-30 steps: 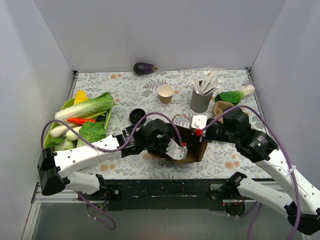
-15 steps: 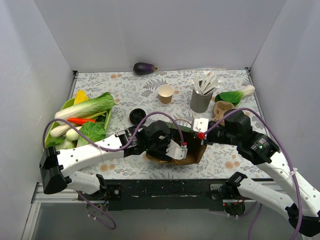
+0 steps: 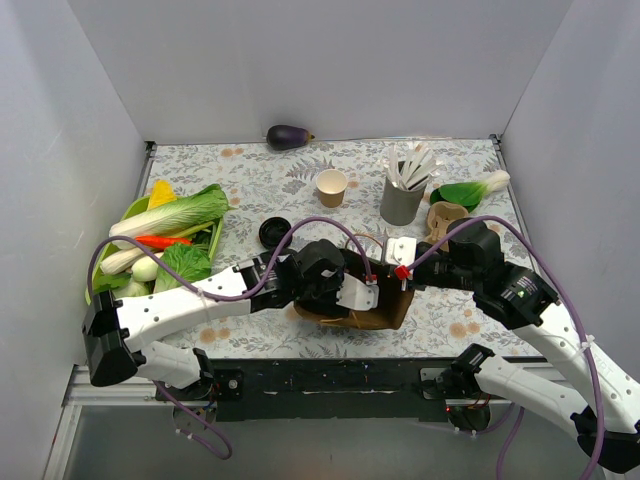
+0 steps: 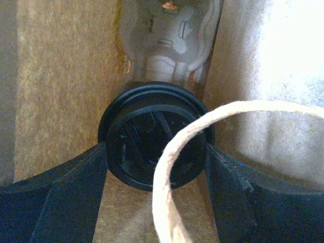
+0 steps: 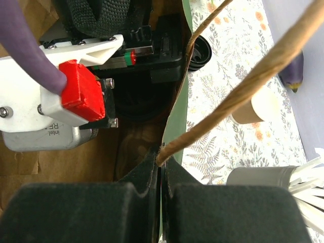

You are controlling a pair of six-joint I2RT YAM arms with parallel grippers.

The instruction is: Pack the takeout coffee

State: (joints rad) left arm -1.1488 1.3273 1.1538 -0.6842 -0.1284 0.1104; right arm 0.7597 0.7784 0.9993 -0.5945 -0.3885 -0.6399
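Observation:
The takeout coffee (image 4: 154, 134) shows in the left wrist view as a round black lid, deep inside the bag (image 3: 392, 310), which is brown inside and green outside. My left gripper (image 4: 156, 149) is shut on it, one dark finger against each side. A pale twine handle (image 4: 169, 167) loops across the lid. In the top view my left gripper (image 3: 374, 300) reaches into the bag's mouth, and the cup is hidden there. My right gripper (image 5: 161, 164) is shut on the bag's rim (image 5: 174, 121) beside a twine handle; it also shows in the top view (image 3: 408, 272).
A lidless tan cup (image 3: 331, 187) stands behind the bag. A loose black lid lies to its left. A grey holder of utensils (image 3: 403, 200), a brown carrier (image 3: 445, 215) and a bok choy (image 3: 470, 190) are at the right. A vegetable tray (image 3: 215, 240) is at the left, an eggplant (image 3: 288, 137) by the back wall.
My left gripper has turned a little in the bag. The bag has shifted a little. My right gripper has kept its hold on the rim.

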